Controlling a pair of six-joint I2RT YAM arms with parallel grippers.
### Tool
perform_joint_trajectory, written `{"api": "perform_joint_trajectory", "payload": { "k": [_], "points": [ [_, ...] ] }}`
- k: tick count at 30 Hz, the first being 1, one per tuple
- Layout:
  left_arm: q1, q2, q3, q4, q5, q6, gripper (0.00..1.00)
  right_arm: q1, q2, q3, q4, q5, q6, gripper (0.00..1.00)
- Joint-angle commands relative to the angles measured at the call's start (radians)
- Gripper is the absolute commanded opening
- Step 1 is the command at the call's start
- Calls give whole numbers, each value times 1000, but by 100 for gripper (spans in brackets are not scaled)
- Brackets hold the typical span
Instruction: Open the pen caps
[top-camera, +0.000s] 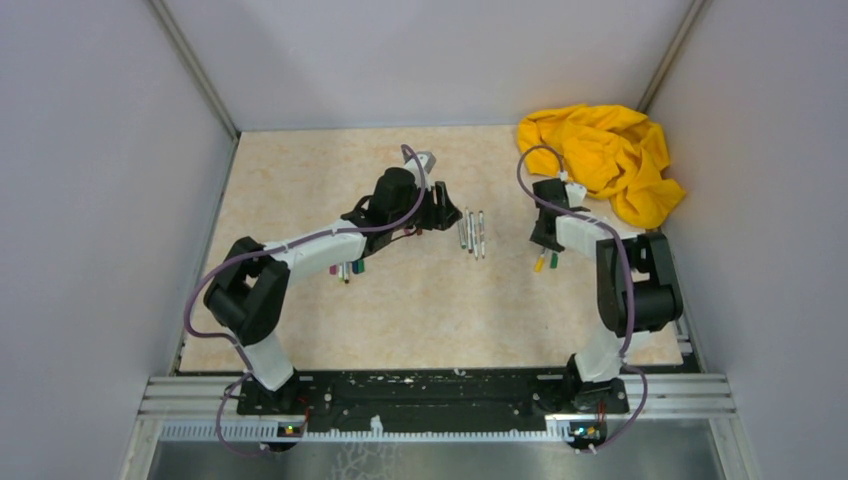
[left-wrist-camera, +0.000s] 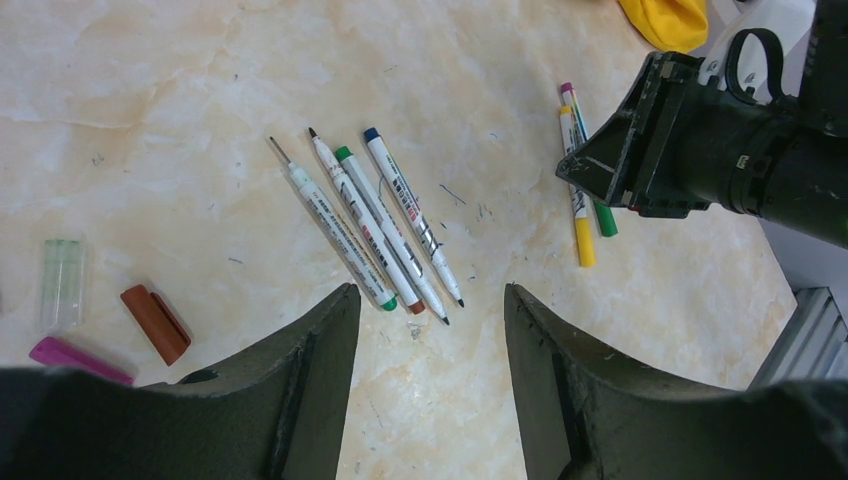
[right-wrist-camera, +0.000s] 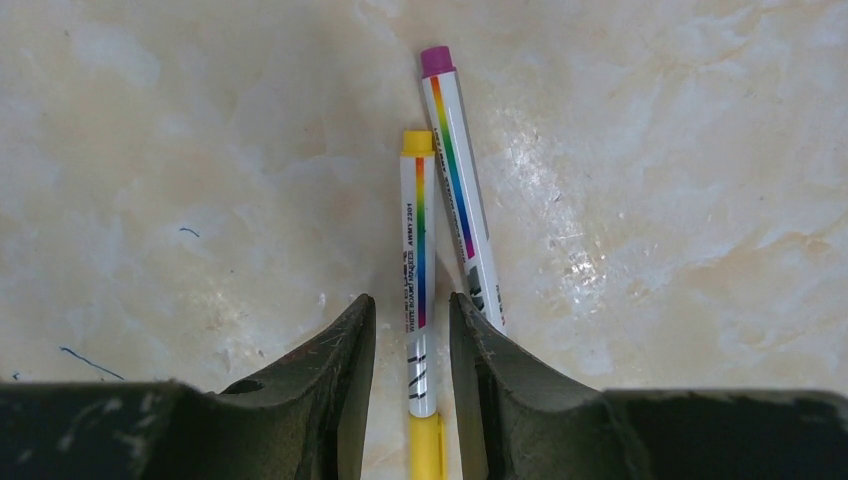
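**Right jaws straddle the capped yellow pen; left jaws wide above four bare pens**

The right gripper (right-wrist-camera: 410, 299) is low over the right side of the bench (top-camera: 430, 310). Its jaws stand either side of the yellow pen (right-wrist-camera: 418, 250), only a little wider than the barrel. A sliver of bench shows on each side, so they look not quite closed. Whether the pads touch the pen I cannot tell from this angle.

The yellow cap (right-wrist-camera: 425, 450) is on the pen's near end, between and just behind the fingertips. A second pen (right-wrist-camera: 462, 190), purple at its far end, lies just beside the first on its right and slips under the right finger. In the left wrist view a green cap (left-wrist-camera: 605, 220) shows at its near end, seemingly on it, though the gripper hides the join.

The left gripper (left-wrist-camera: 430, 295) hangs over the middle of the bench with its jaws spread wide and nothing between them. Ahead of it four bare pens (left-wrist-camera: 370, 225) lie side by side, their tips exposed.

Three loose caps rest on the bench well to the left of those pens:
- a red-brown cap (left-wrist-camera: 155, 323)
- a purple cap (left-wrist-camera: 75, 357)
- a clear greenish cap (left-wrist-camera: 62, 283)

A yellow cloth (top-camera: 605, 160) is heaped in the far right corner.
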Motion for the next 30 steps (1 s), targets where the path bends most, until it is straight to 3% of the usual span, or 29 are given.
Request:
{"api": "perform_joint_trajectory", "payload": {
  "k": [1,6,7,9,14,19,30],
  "points": [
    [-7,9,-10,39,9,22,61,-12,25,25,25,-16,-3,33],
    [-7,6,-14,42,7,24,61,-16,57,39,18,-28,-7,30],
    [-7,7,-16,42,8,24,61,-17,61,38,18,-36,-6,25],
    [-7,6,-19,41,10,27,61,-18,61,34,25,-51,-11,0],
    [-6,0,-32,47,32,36,65,-16,-12,-13,132,-186,-40,0],
    [-6,28,-40,95,144,24,68,49,-78,18,196,-305,-73,0],
    [-5,116,-43,198,298,-60,67,165,-99,49,382,-463,33,0]
  ]
}}
